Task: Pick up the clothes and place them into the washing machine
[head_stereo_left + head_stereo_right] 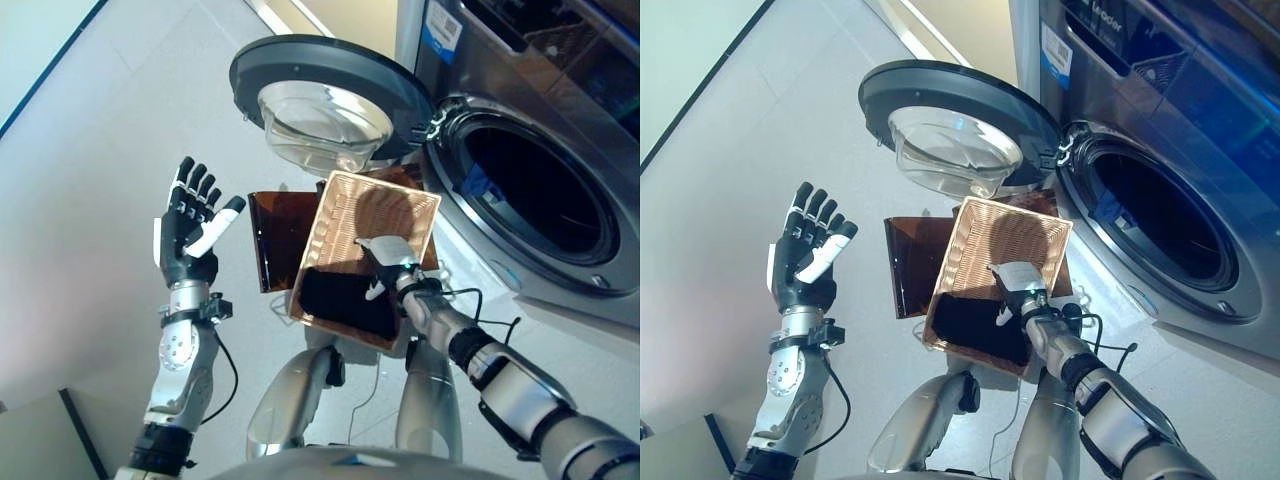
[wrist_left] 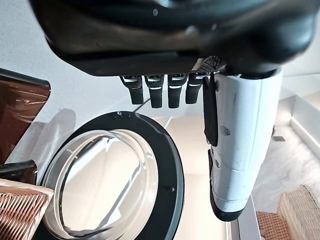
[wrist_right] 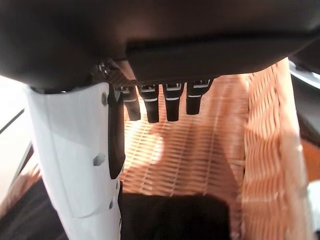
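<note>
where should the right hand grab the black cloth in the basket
Grip the black cloth at its middle, coming straight down from above. It lies flat in the basket's near end, walled on three sides, so only the top is free. The right hand, open, already hangs over its far edge.

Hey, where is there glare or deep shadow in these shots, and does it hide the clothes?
Left eye view: bright glare on the door glass; the washing machine drum is dark, its inside unreadable. Right wrist view: sunlight streaks the wicker basket, while the black garment is a featureless dark patch under the right hand. Left wrist view: the left hand is brightly lit.
</note>
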